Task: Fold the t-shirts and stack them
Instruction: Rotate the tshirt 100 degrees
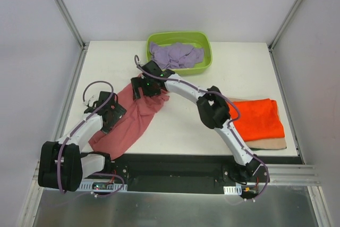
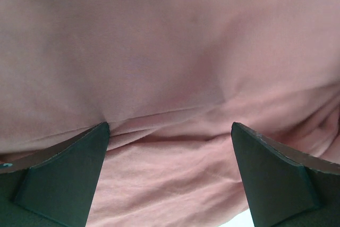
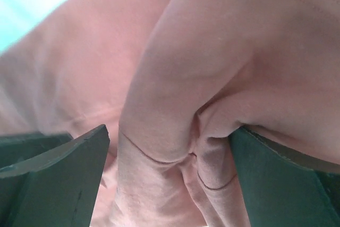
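Observation:
The dusty salmon-red t-shirt point(image 1: 133, 118) lies crumpled in a diagonal strip on the left half of the table. My left gripper point(image 1: 110, 112) is pressed down on its left edge, and in the left wrist view it point(image 2: 170, 127) is open with smooth salmon cloth point(image 2: 170, 51) spanning the gap. My right gripper point(image 1: 142, 87) is at the shirt's far end. It point(image 3: 169, 131) is open around a bunched seamed fold point(image 3: 175, 94) that touches the right finger. The orange t-shirt point(image 1: 257, 116) lies folded on the tan one point(image 1: 273, 143) at right. The lavender t-shirt point(image 1: 176, 55) is in the tub.
The lime-green plastic tub point(image 1: 207, 59) stands at the table's far middle edge. The folded stack sits near the right front edge. White table point(image 1: 180, 126) shows between the salmon shirt and the stack. Metal frame posts flank the table.

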`<act>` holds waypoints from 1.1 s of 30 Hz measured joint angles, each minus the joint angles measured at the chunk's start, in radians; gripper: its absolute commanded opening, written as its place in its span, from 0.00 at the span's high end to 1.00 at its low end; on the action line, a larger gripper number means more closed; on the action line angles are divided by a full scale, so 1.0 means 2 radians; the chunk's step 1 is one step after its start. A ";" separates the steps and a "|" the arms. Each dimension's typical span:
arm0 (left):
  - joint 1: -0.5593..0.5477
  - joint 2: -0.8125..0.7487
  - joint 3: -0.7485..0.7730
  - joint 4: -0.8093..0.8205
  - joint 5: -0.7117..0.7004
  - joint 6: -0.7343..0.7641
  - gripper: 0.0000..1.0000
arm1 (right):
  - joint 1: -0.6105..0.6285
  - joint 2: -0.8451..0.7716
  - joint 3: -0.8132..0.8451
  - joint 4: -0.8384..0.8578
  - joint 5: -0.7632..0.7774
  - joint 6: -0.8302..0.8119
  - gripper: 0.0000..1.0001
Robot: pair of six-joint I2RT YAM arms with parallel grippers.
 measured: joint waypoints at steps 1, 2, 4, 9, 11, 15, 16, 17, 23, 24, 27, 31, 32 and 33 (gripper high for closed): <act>0.003 -0.009 -0.005 -0.005 -0.002 -0.004 0.01 | 0.004 0.034 0.055 -0.006 -0.011 0.000 0.04; 0.003 -0.017 -0.009 -0.009 -0.002 -0.007 0.01 | 0.007 0.056 0.090 -0.005 -0.022 0.000 0.04; 0.006 -0.037 -0.019 -0.017 -0.003 -0.012 0.01 | 0.009 0.092 0.146 -0.003 -0.045 0.003 0.04; 0.009 -0.077 -0.039 -0.031 -0.002 -0.017 0.01 | 0.005 0.125 0.170 0.075 -0.086 0.046 0.04; 0.009 -0.077 -0.039 -0.033 -0.001 -0.017 0.01 | 0.004 0.145 0.191 0.101 -0.095 0.063 0.04; 0.009 -0.068 -0.035 -0.033 0.003 -0.016 0.01 | 0.002 0.179 0.220 0.163 -0.086 0.076 0.04; 0.009 -0.063 -0.033 -0.033 0.006 -0.014 0.01 | 0.001 0.181 0.220 0.175 -0.077 0.076 0.04; 0.009 -0.060 -0.031 -0.033 0.010 -0.012 0.01 | 0.001 0.182 0.220 0.184 -0.068 0.076 0.04; 0.009 -0.055 -0.030 -0.012 0.053 -0.004 0.01 | -0.019 0.189 0.228 0.232 -0.042 0.069 0.04; 0.009 -0.055 -0.031 -0.004 0.066 -0.003 0.01 | -0.026 0.189 0.231 0.238 -0.046 0.064 0.04; 0.007 -0.052 -0.034 0.020 0.102 -0.003 0.01 | -0.039 0.183 0.235 0.235 -0.061 0.032 0.04; -0.020 -0.036 -0.035 0.057 0.137 -0.009 0.01 | -0.043 0.128 0.193 0.190 -0.078 -0.022 0.04; -0.030 -0.030 -0.034 0.067 0.145 -0.011 0.01 | -0.042 0.109 0.178 0.179 -0.082 -0.029 0.04; -0.042 -0.022 -0.032 0.076 0.154 -0.013 0.01 | -0.040 0.086 0.162 0.165 -0.089 -0.035 0.04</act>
